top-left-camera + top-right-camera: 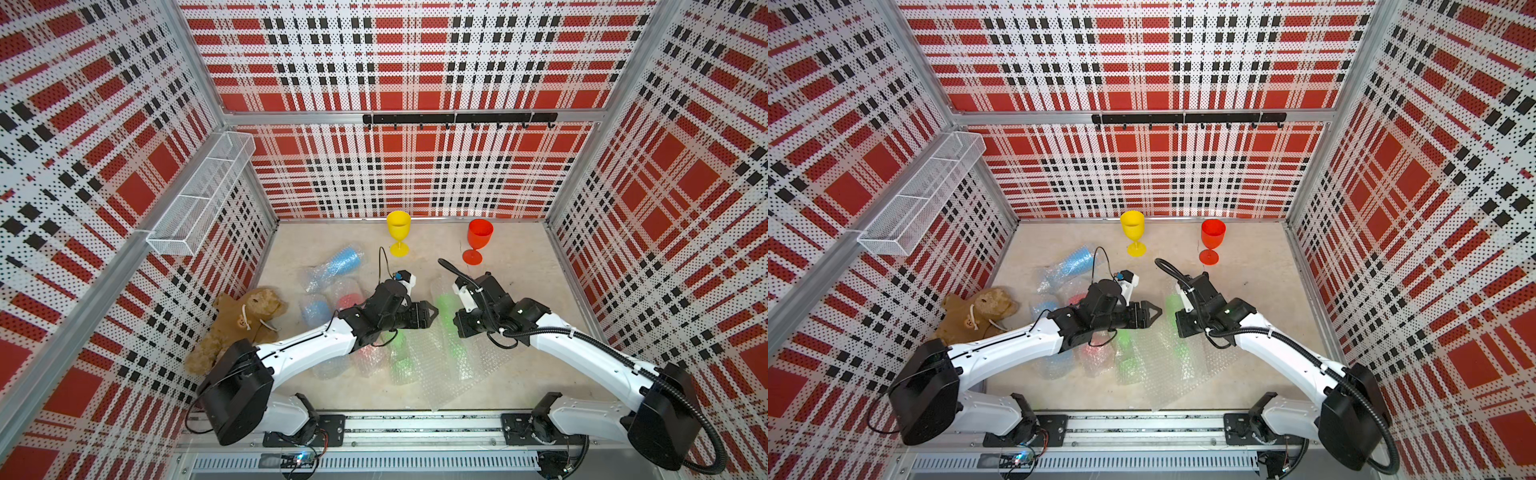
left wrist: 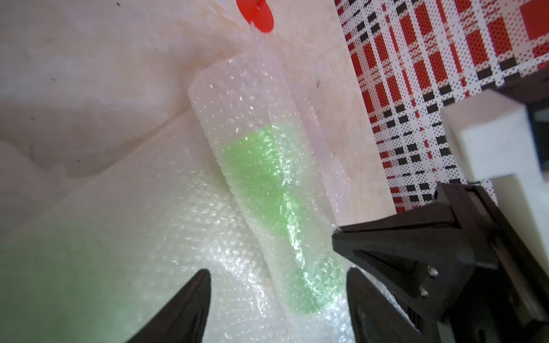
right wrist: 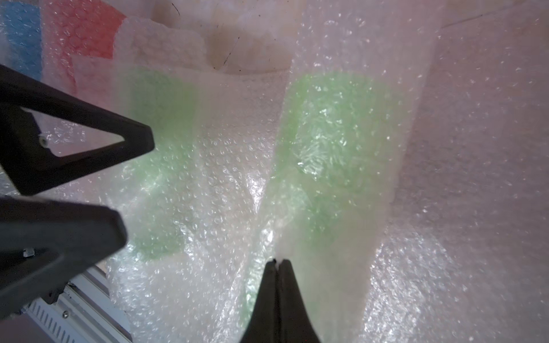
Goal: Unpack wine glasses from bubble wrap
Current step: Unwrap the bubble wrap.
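The right gripper (image 3: 277, 262) has its jaws pressed together, pinching a thin fold of the bubble wrap (image 2: 237, 89) beside the foot end of the roll around a green goblet (image 2: 258, 172). The left gripper (image 2: 277, 270) has its jaws wide apart and holds nothing. It hangs just above the same roll, one finger on each side of the foot end, and I cannot tell whether it touches the film. The two grippers face each other, tips close together. The green goblet lies on its side on the table (image 1: 519, 291), in front of the robot's middle and a little toward the right arm, as both top views show. Its long axis runs roughly from the robot's base toward the back wall, with the bowl toward the wall and the round foot toward the base. A second green goblet (image 1: 400, 347), also wrapped, lies roughly parallel just beside it on the left arm's side. Near the back wall a yellow goblet (image 1: 398, 226) and a red goblet (image 1: 479, 235) stand upright and unwrapped, well apart from the grippers.
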